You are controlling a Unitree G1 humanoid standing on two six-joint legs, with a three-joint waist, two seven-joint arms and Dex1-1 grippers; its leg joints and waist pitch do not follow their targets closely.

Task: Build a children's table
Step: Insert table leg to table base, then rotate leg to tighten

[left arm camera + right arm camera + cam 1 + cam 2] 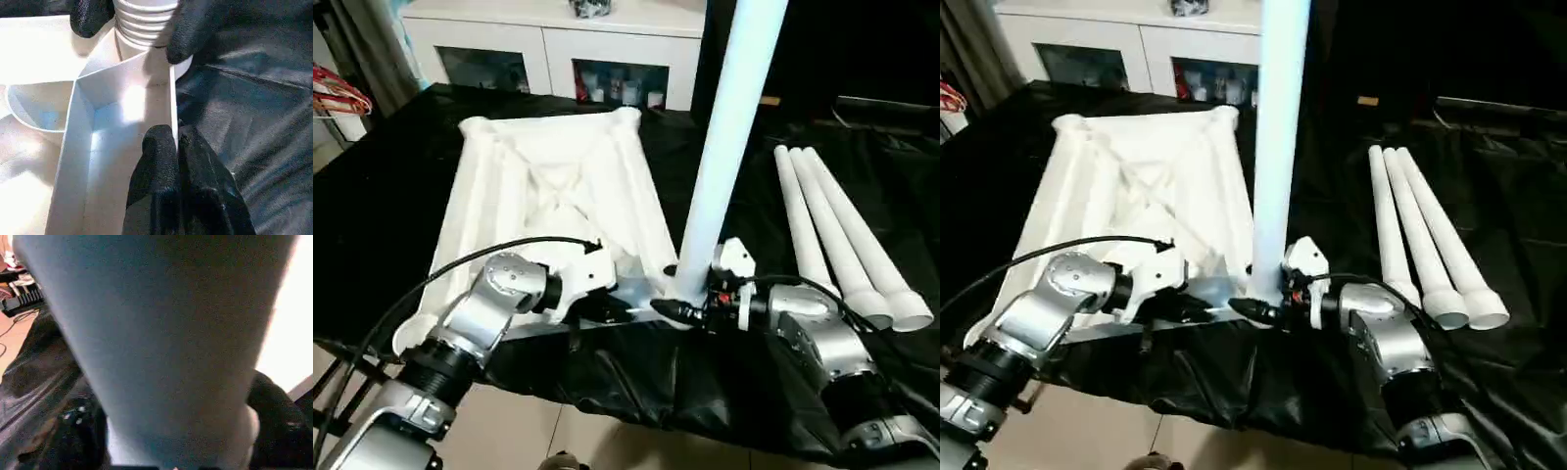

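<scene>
The children's table top (548,186) lies upside down on the black cloth, its ribbed underside up. One white leg (724,147) stands upright in the near right corner socket. My right gripper (690,308) is closed around the leg's base, and in the left wrist view its black fingers (188,34) press both sides of the threaded end (144,19). My left gripper (175,139) is shut on the thin rim wall (172,98) of the top, right beside that corner. Three more legs (832,235) lie side by side to the right.
A white cabinet (558,49) with glass doors stands behind the work surface. Red hangers (337,93) show at the far left. The black cloth hangs over the near edge (636,392), with bare floor below.
</scene>
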